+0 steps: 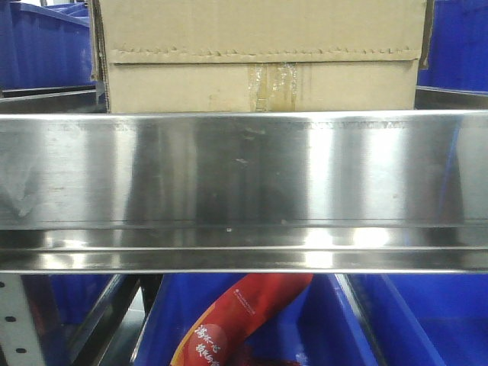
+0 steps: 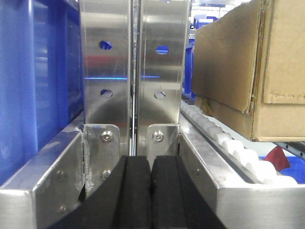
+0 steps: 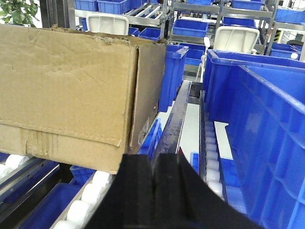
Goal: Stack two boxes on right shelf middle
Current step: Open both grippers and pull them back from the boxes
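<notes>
Filling the front view's middle, the shiny stainless-steel shelf lip hides the bottom of the plain brown corrugated cardboard box, cut off at top. Blue plastic bins crowd the right. Both the left pincer and right pincer are pressed closed, empty; the box sits on white rollers, upper left of the right pincer.

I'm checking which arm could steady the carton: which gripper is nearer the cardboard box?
Likely right. The right gripper sits just below the cardboard box corner; the left gripper faces the steel uprights, box off to its right.
</notes>
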`<state>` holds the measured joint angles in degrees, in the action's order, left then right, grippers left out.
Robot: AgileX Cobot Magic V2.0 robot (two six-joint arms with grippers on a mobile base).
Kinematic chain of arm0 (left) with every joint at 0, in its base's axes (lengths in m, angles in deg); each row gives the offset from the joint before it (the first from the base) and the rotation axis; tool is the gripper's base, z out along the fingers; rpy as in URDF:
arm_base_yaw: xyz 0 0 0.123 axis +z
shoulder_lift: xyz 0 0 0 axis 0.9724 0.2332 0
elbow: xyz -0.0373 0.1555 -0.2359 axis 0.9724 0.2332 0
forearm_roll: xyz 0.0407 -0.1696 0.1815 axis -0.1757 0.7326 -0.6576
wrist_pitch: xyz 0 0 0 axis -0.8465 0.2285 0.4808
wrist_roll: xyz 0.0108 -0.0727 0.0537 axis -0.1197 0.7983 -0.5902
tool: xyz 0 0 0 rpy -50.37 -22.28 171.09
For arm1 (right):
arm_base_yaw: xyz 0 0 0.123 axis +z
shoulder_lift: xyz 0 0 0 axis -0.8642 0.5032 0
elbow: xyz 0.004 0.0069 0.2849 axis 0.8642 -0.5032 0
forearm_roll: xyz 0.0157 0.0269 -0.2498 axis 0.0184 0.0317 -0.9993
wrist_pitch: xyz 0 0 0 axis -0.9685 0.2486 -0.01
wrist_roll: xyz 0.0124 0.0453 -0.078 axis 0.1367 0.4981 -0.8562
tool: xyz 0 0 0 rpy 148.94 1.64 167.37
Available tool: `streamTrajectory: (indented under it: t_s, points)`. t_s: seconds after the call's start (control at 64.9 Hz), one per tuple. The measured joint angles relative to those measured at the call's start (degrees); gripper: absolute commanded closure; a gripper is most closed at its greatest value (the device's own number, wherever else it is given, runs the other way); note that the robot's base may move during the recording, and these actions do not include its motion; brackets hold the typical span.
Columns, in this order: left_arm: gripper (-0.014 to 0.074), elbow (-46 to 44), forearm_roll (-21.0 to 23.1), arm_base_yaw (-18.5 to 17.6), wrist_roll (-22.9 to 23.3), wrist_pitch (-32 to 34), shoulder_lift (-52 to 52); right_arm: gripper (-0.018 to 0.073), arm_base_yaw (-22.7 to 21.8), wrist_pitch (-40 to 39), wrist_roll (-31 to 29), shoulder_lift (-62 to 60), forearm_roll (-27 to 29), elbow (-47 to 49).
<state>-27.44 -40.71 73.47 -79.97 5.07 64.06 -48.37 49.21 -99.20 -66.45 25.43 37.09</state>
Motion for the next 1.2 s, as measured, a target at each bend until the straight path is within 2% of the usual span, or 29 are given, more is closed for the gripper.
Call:
streamTrajectory:
  t_s: [0.771, 0.848, 0.987, 1.079, 1.203]
  points:
    - [0.0708, 0.0, 0.0, 0.0, 0.0, 0.22, 0.0, 0.0721, -0.22, -0.14, 0.0, 0.0, 0.0, 0.0]
    - [0.0708, 0.0, 0.0, 0.0, 0.0, 0.22, 0.0, 0.0721, -1.2, -0.28, 0.27, -0.21, -0.38, -0.14]
    - [0.0708, 0.0, 0.0, 0.0, 0.0, 0.22, 0.0, 0.0721, -6.17, -4.39, 3.26, -2.17, -1.49, -2.88]
    - [0.0708, 0.0, 0.0, 0.0, 0.0, 0.22, -0.08, 0.0721, -9.4, -8.0, 6.12, -4.47, -2.68, -7.41]
    - [0.0708, 0.0, 0.0, 0.0, 0.0, 0.22, -0.08, 0.0721, -10.6, -10.31, 7.73, -8.67, -3.19, -14.08]
